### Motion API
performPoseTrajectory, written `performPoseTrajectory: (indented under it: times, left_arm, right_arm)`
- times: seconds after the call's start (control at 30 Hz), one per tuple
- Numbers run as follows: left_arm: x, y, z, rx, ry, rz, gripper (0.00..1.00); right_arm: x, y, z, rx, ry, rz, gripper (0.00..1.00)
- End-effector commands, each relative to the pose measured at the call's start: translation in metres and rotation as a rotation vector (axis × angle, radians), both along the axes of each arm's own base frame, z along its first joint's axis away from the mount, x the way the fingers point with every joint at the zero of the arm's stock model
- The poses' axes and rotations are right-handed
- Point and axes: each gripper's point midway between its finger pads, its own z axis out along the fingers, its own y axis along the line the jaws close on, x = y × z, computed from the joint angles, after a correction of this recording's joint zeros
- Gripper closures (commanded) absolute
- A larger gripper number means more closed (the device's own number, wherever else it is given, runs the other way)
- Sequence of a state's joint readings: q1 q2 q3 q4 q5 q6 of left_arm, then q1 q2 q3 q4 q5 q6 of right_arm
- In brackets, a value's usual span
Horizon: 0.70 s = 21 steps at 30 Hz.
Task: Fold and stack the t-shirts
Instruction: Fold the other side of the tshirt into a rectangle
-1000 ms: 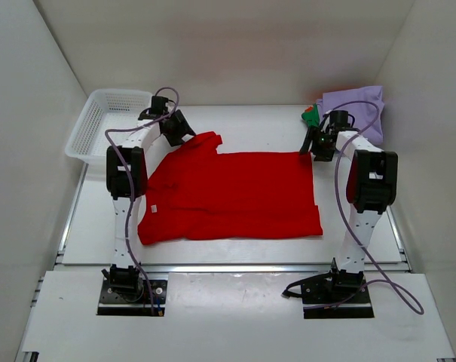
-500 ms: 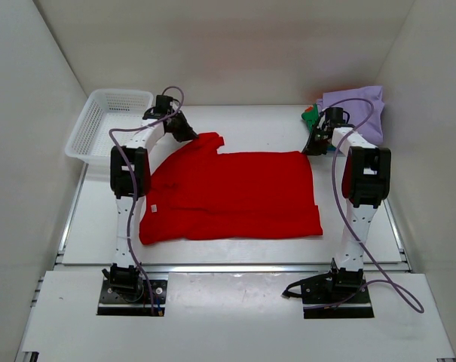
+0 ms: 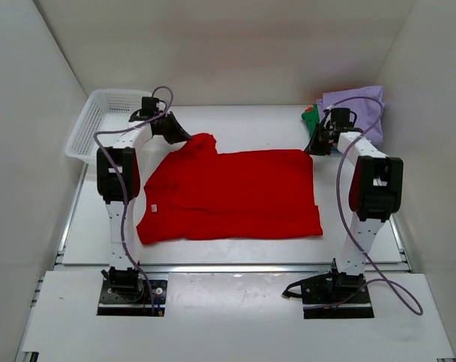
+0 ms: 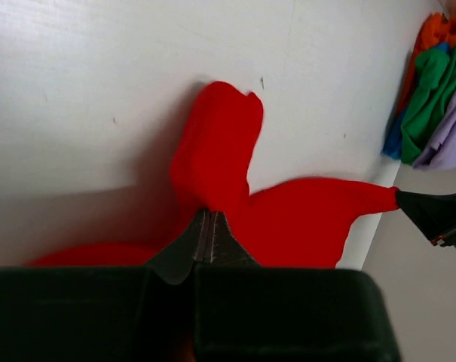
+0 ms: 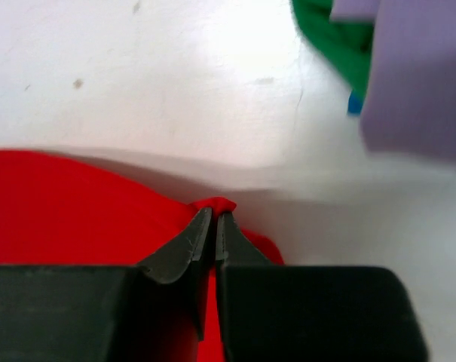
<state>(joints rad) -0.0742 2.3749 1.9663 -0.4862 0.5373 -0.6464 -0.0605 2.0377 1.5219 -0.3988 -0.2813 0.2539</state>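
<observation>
A bright red t-shirt [image 3: 235,192] lies spread across the middle of the table. My left gripper [image 3: 184,139] is shut on its far left edge beside the sleeve [image 4: 216,151], with red cloth pinched at the tips [image 4: 209,213]. My right gripper [image 3: 312,149] is shut on the shirt's far right corner [image 5: 215,205]. Only the cloth right at each grip is drawn up off the table. A stack of folded t-shirts sits at the far right: lavender [image 3: 359,109] on top, green [image 3: 310,117] under it, with blue and orange edges showing in the left wrist view.
A white mesh basket [image 3: 103,124] stands at the far left corner of the table. The folded stack [image 5: 408,68] lies close behind my right gripper. White walls close in the table on three sides.
Both grippers closed on the red shirt's far edge. The left arm then drew its grip a little left, pulling the sleeve taut and lifting the cloth right at the grip.
</observation>
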Motion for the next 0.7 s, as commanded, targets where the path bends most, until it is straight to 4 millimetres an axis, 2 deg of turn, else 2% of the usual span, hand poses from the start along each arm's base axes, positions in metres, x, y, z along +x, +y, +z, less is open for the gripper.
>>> performPoseTrajectory:
  times: [0.0, 0.03, 0.07, 0.27, 0.3, 0.37, 0.4, 0.43, 0.57, 0.67]
  left_arm:
    - [-0.022, 0.002, 0.063, -0.037, -0.145, -0.079, 1.00]
    - [-0.034, 0.003, 0.057, -0.030, -0.130, -0.080, 1.00]
    - [-0.035, 0.011, 0.061, -0.039, -0.152, -0.068, 1.00]
    - [-0.088, 0.022, 0.066, -0.098, -0.154, -0.069, 1.00]
    - [-0.094, 0.022, 0.063, -0.092, -0.149, -0.077, 1.00]
    - [-0.116, 0.022, 0.063, -0.086, -0.133, -0.091, 1.00]
    - [-0.123, 0.033, 0.057, -0.079, -0.115, -0.071, 1.00]
    - [-0.128, 0.037, 0.062, -0.068, -0.132, -0.072, 1.00]
    - [-0.163, 0.042, 0.060, -0.062, -0.105, -0.066, 1.00]
    - [-0.181, 0.050, 0.056, -0.029, -0.094, -0.050, 1.00]
  right_arm:
    - [-0.012, 0.002, 0.039, 0.012, -0.116, 0.027, 1.00]
    - [-0.017, 0.000, 0.049, 0.012, -0.146, 0.032, 1.00]
    - [-0.027, 0.000, 0.049, 0.016, -0.148, 0.031, 1.00]
    - [-0.074, -0.003, 0.049, 0.049, -0.148, 0.030, 1.00]
    - [-0.085, -0.001, 0.044, 0.052, -0.134, 0.035, 1.00]
    - [-0.094, 0.000, 0.046, 0.060, -0.142, 0.037, 1.00]
    - [-0.100, 0.002, 0.046, 0.068, -0.143, 0.037, 1.00]
    - [-0.104, 0.001, 0.043, 0.065, -0.136, 0.040, 1.00]
    - [-0.122, 0.008, 0.036, 0.075, -0.120, 0.052, 0.99]
    - [-0.131, 0.010, 0.032, 0.090, -0.117, 0.054, 1.00]
